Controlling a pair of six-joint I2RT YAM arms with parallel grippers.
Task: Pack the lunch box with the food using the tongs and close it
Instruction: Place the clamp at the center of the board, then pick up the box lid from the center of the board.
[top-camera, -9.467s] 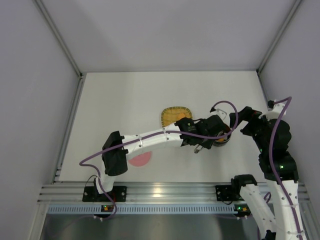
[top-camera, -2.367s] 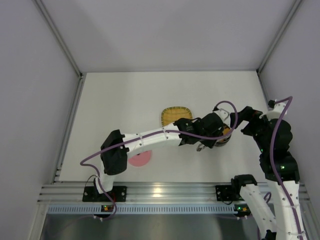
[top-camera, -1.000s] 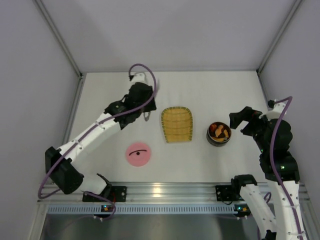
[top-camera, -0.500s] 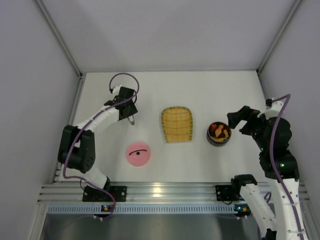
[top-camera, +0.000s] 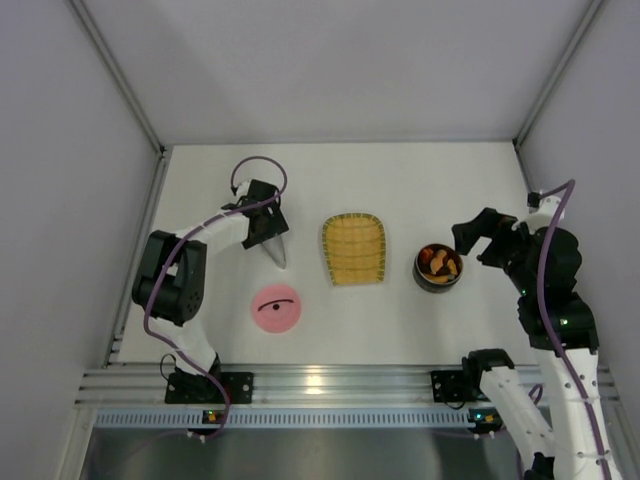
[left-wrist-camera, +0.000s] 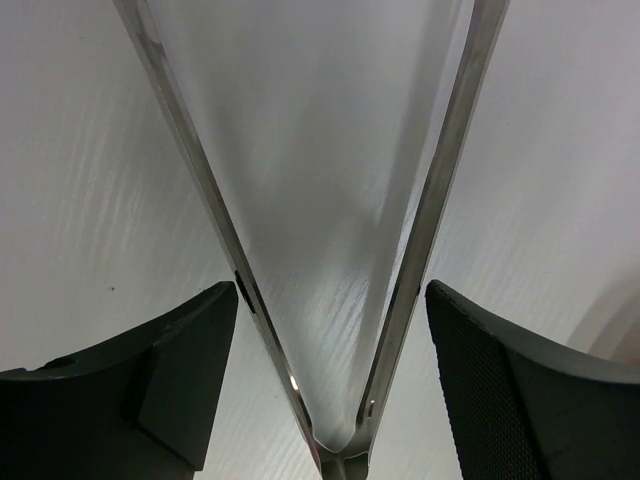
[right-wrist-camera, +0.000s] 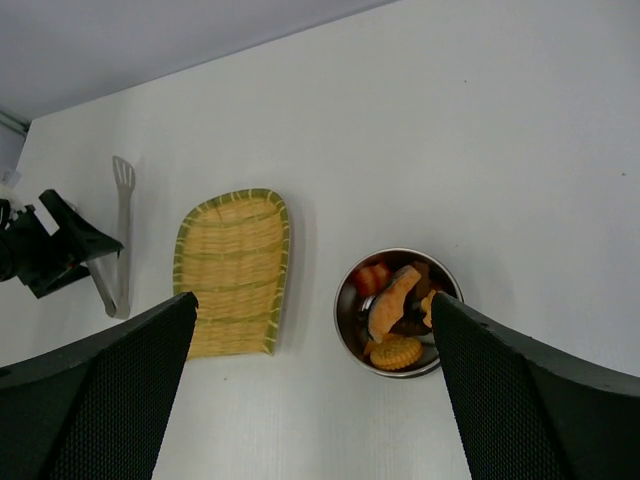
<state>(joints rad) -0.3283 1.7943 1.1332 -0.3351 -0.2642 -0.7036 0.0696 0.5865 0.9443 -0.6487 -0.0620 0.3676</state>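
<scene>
The silver tongs (top-camera: 277, 254) lie on the table at the left, their joined end between my left gripper's (top-camera: 268, 236) fingers. In the left wrist view the tongs (left-wrist-camera: 430, 200) spread into a V, and both dark fingers (left-wrist-camera: 150, 380) stand apart from its arms, so my left gripper (left-wrist-camera: 330, 295) is open. The steel lunch box (top-camera: 438, 267) sits at the right with the food (right-wrist-camera: 395, 305) inside: orange rounds, a salmon-coloured slice and dark bits. Its pink lid (top-camera: 277, 308) lies flat near the left front. My right gripper (right-wrist-camera: 312, 300) hovers open above the lunch box (right-wrist-camera: 345, 310).
A yellow woven tray (top-camera: 354, 248) lies between the tongs and the lunch box, and shows bare in the right wrist view (right-wrist-camera: 233, 270). White walls enclose the table on three sides. The arm bases stand along the near rail.
My left arm carried the tongs from the lunch box to the left and lowered them; its jaws have spread off the tongs. The right gripper barely shifted.
</scene>
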